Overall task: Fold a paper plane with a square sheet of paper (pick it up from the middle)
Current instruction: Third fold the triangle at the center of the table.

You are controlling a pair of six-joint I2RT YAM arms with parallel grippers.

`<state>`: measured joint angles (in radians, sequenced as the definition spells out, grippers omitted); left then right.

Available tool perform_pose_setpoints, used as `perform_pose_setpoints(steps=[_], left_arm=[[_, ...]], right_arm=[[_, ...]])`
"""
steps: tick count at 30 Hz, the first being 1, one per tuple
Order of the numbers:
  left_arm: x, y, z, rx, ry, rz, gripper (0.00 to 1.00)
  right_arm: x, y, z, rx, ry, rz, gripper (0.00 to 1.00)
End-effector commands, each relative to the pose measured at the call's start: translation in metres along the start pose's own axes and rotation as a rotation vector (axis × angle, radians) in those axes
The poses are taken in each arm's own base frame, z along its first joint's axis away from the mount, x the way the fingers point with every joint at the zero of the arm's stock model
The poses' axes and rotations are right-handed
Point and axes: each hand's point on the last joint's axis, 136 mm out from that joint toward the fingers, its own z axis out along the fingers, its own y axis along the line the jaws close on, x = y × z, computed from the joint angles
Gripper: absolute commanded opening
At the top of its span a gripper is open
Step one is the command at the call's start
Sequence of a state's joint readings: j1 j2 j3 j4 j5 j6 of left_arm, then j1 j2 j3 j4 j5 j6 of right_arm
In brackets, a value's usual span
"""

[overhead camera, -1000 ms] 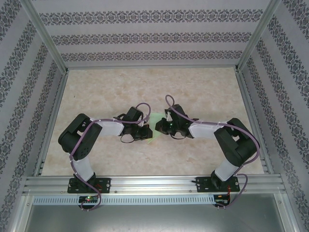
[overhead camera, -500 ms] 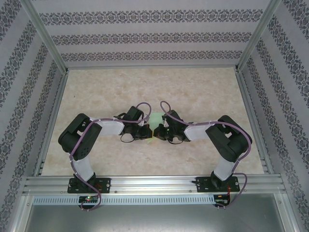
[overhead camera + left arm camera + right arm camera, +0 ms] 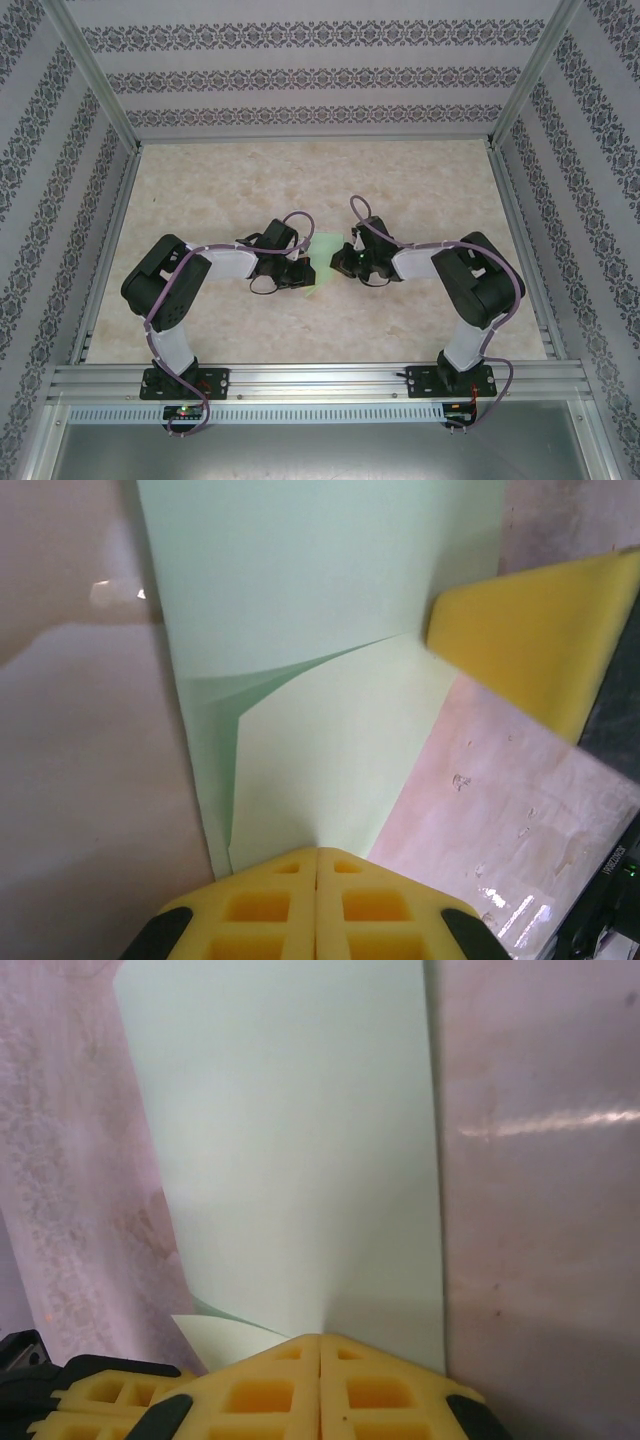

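On the left of the overhead view the black-and-white left arm [image 3: 175, 285] bends in toward the middle of the beige marbled tabletop [image 3: 430, 190]. Its left pincer [image 3: 303, 272] lies low at the left edge of the thin pale mint-green square sheet of paper [image 3: 322, 247]. The sheet lies on the tabletop between the two arms, near the middle, partly covered by both wrists. Just to its right the right pincer [image 3: 343, 262] points back at the left one, the two close but apart. The black-and-white right arm [image 3: 470, 285] is folded behind it on the right.

The left wrist camera gives what the overhead one is too far off to tell. The yellow fingers [image 3: 260, 910] of the left pincer are pressed together and clamped on a folded-over flap [image 3: 330, 760] of the sheet. The flap runs from a slanting crease, while the rest of the paper lies flat beyond. A yellow foam pad [image 3: 530, 630] of the right pincer sits at the sheet's right edge in that view.

The right wrist camera shows the plain flat face of the sheet running away from its own yellow fingers [image 3: 380, 1395], which are closed tight together. Their tips meet the paper's near edge, but whether they pinch it cannot be told. A small paler corner of paper [image 3: 225, 1338] peeks out just to their left
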<state>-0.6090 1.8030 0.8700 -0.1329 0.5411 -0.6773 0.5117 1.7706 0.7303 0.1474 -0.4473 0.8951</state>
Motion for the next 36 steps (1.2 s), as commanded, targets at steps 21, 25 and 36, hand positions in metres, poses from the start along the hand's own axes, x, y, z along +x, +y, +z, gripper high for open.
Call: perform_pose_setpoints(steps=[21, 25, 36], left_arm=[[0.020, 0.045, 0.001, -0.179, 0.049, -0.045, 0.08], [0.017, 0.041, 0.000, -0.167, 0.047, -0.039, 0.09], [0.000, -0.005, -0.028, -0.054, -0.023, 0.023, 0.15]], right_arm=[[-0.009, 0.029, 0.001, -0.077, -0.016, -0.084, 0.11], [0.001, 0.016, 0.018, -0.029, 0.013, -0.061, 0.09], [0.011, -0.013, 0.031, 0.029, 0.031, -0.031, 0.08]])
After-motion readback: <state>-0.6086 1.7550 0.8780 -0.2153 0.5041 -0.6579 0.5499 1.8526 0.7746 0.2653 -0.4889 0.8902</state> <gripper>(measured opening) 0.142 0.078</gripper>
